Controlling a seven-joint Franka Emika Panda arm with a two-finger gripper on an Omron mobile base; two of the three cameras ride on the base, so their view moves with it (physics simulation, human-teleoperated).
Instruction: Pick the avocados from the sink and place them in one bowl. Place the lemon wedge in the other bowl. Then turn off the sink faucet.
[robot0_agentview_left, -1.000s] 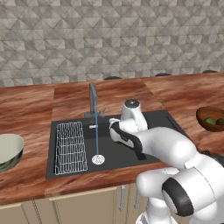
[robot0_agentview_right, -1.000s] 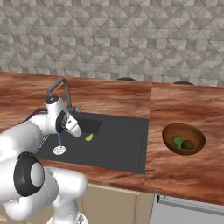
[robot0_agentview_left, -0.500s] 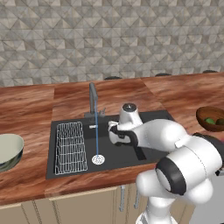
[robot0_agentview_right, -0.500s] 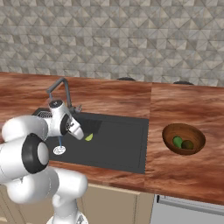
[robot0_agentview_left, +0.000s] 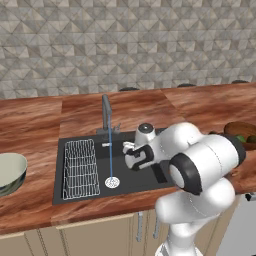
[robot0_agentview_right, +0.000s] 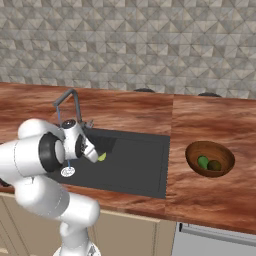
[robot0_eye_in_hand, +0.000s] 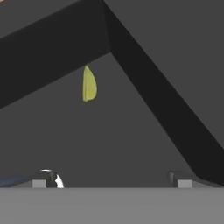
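A small yellow-green lemon wedge (robot0_eye_in_hand: 89, 84) lies on the dark grey sink (robot0_agentview_right: 135, 165) floor, ahead of the fingers (robot0_eye_in_hand: 48, 179) and apart from them. Two avocados (robot0_agentview_right: 208, 163), one bright green and one dark olive, sit together in the brown wooden bowl (robot0_agentview_right: 196, 148). A thin water stream falls from the faucet (robot0_agentview_left: 106, 111). The pale bowl (robot0_agentview_left: 14, 170) stands far from the fingers.

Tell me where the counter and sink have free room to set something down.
Free: the brown wooden counter between the grey faucet and the brown wooden bowl, and the dark sink floor right of the yellow lemon wedge. Crowded: the white wire rack.
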